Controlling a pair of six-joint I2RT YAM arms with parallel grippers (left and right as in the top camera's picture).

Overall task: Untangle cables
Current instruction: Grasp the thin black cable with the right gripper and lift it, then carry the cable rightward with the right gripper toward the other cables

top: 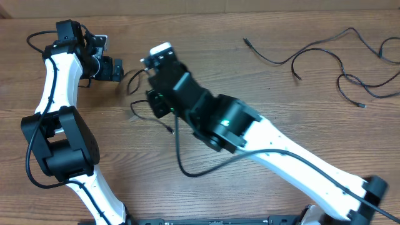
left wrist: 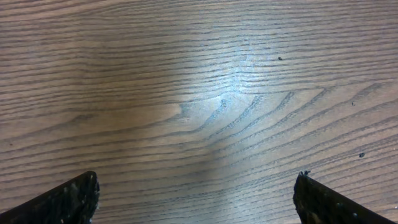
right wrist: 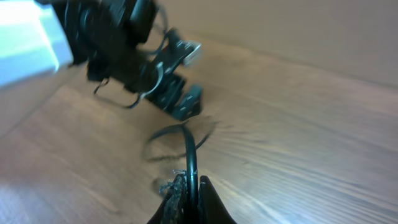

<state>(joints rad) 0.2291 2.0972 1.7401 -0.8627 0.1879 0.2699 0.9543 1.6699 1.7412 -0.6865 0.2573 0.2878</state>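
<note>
- Right wrist view: right gripper (right wrist: 189,188) is clamped shut on one black cable (right wrist: 190,146), which arcs up out of the jaws.
- Overhead: that strand is one short cable, its ends hanging free between the two arms; loose cables (top: 312,53) lie well apart, far right.
- Left gripper (left wrist: 198,180) gapes wide over bare table (left wrist: 217,74), holding nothing (idle).
- Judgement: carry the whole held strand off to the right, and let the left gripper stay idle, as there is nothing to pin.
</note>
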